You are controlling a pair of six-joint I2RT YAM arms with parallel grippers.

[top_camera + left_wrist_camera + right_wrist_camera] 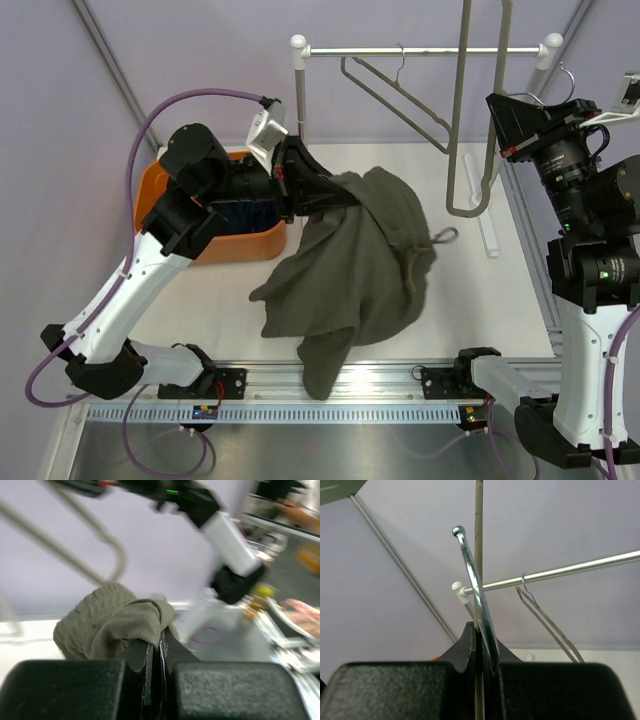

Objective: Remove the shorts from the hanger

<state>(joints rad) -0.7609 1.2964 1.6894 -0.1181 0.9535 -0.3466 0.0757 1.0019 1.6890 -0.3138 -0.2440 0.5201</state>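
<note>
Left hand (300, 188) clamps shut on a bunched edge of the olive green soft fabric shorts (350, 262), the cloth pinched between its black fingers (142, 662) and bulging just beyond the fingertips. From that grip the garment hangs down and spreads in folds in the air above the white bench (470, 300), trailing away from the hand toward the near rail; a drawstring loop shows on its far side. Directly under the left wrist sits an orange plastic bin (158, 190) with dark navy blue fabric shorts (240, 215) inside.

Right hand (482, 632), raised well apart from the shorts, is closed on the chrome metal hook (474, 575) of a grey-beige wire hanger (458, 130), which carries no garment. Beyond its fingertips runs a silver metal rail (420, 50) with white end caps, where a second thin wire hanger (400, 62) hangs bare.
</note>
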